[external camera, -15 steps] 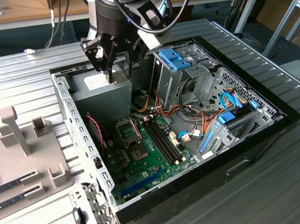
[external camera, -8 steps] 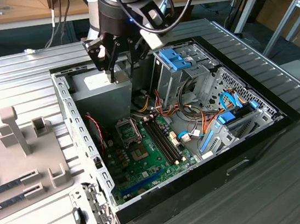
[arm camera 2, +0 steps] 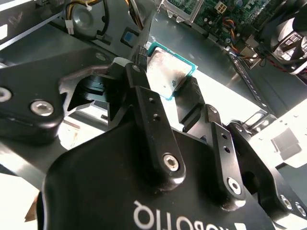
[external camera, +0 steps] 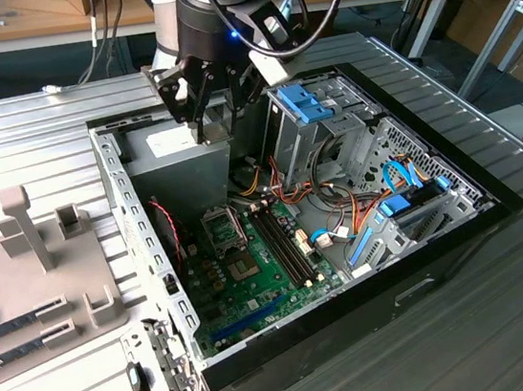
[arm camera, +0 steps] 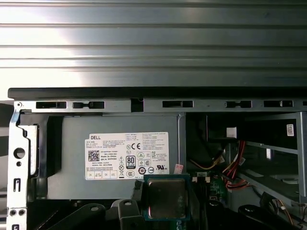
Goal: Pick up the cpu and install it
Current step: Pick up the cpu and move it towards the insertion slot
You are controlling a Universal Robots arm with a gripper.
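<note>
In the exterior view, an open computer case (external camera: 399, 285) is seen lying on the ribbed bench (external camera: 509, 317), around the bench's middle. The tool (external camera: 219, 122) is held over the grey power-supply box (external camera: 177, 173), which is set in the far corner of the case, toward the exterior view's left. The green motherboard (external camera: 252, 269) and its dark socket frame (external camera: 222, 228) are exposed nearer the camera, well apart from the tool. A grey fixture (external camera: 54, 271) is placed on the bench, by the edge at the exterior view's left.

In the second wrist view, the cpu (arm camera 2: 167, 73) is shown pinched between the tool's two black fingers (arm camera 2: 146, 103). Its silver top is smudged and a teal edge is visible. Metal case parts and cables are seen beyond it.

In the first wrist view, the cpu (arm camera: 166, 197) is seen at the tool's tips, its flat top turned to the camera. It is just beside the face of the power-supply box (arm camera: 76, 153) that carries a white label (arm camera: 128, 155), and the ribbed bench (arm camera: 153, 43) is seen past the case rim.
</note>
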